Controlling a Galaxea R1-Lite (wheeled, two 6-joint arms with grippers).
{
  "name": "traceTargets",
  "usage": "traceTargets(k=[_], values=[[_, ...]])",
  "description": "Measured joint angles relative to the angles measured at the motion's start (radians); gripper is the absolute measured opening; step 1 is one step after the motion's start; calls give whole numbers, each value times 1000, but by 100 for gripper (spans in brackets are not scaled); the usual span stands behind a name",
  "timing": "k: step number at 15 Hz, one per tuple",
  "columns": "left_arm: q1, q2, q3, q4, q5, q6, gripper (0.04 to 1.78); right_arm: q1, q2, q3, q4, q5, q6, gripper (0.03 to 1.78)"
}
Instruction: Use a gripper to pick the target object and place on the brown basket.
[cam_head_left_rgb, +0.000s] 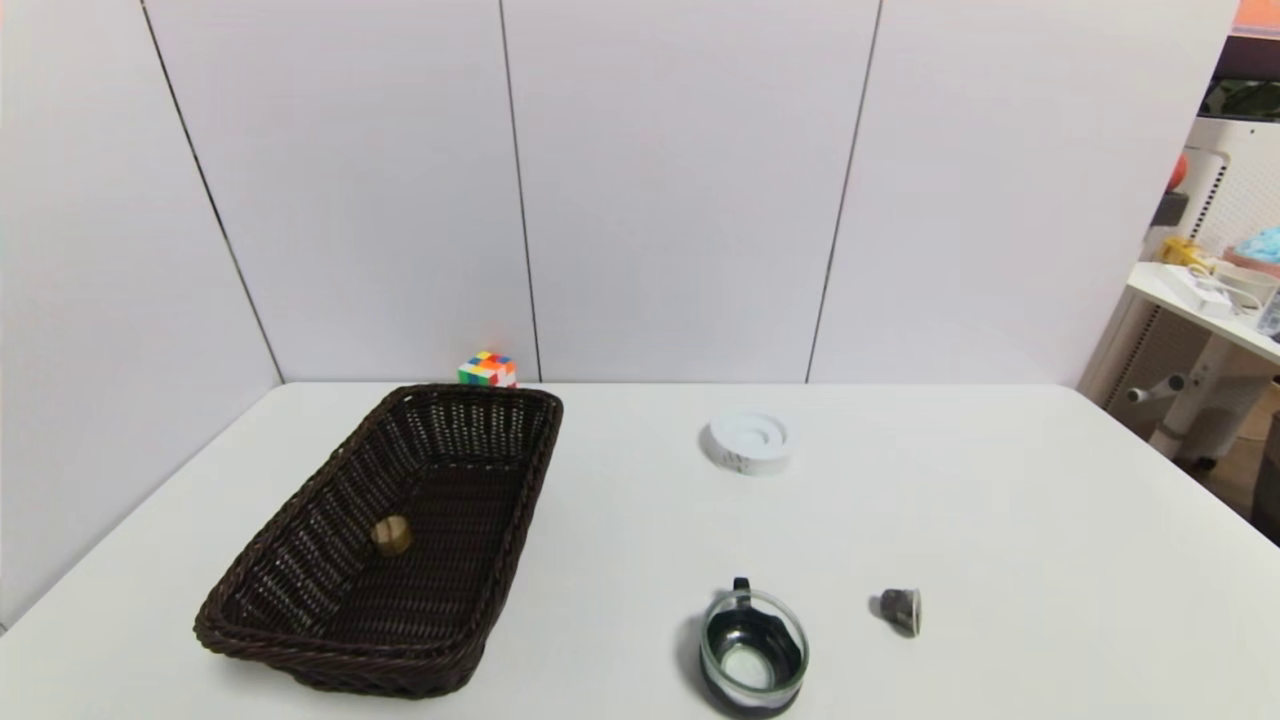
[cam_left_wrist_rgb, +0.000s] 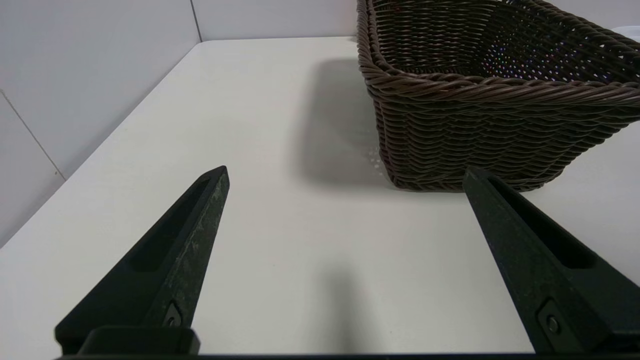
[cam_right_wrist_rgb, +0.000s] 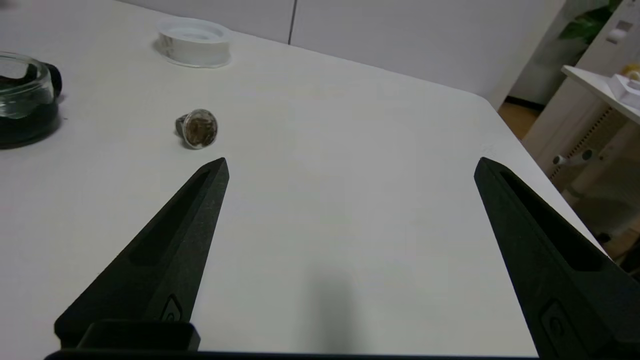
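The tan wooden cylinder (cam_head_left_rgb: 392, 536) lies inside the brown wicker basket (cam_head_left_rgb: 300, 640), on its floor near the left wall. The basket stands on the left of the white table and also shows in the left wrist view (cam_left_wrist_rgb: 480, 90). Neither arm shows in the head view. My left gripper (cam_left_wrist_rgb: 345, 172) is open and empty, low over bare table just short of the basket's near end. My right gripper (cam_right_wrist_rgb: 350, 162) is open and empty over bare table on the right side, apart from all objects.
A glass cup (cam_head_left_rgb: 752, 652) stands near the table's front, with a small dark grey capsule (cam_head_left_rgb: 901, 609) to its right; both show in the right wrist view, cup (cam_right_wrist_rgb: 22, 97) and capsule (cam_right_wrist_rgb: 198, 128). A white round disc (cam_head_left_rgb: 749, 441) lies mid-table. A colourful cube (cam_head_left_rgb: 488, 369) sits behind the basket.
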Motion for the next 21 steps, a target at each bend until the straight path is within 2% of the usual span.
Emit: traceTargets(k=[2,6,9,10,21], values=[[0,0,0,0,0,0,169,0,-19,0,20,3,7,169],[0,0,0,0,0,0,169,0,-32,0,27,2,110,169],[0,0,0,0,0,0,169,0,-32,0,27,-49,212,169],[0,0,0,0,0,0,169,0,-32,0,27,-57,226,169],[0,0,0,0,0,0,169,0,-32,1,26,-57,227,169]])
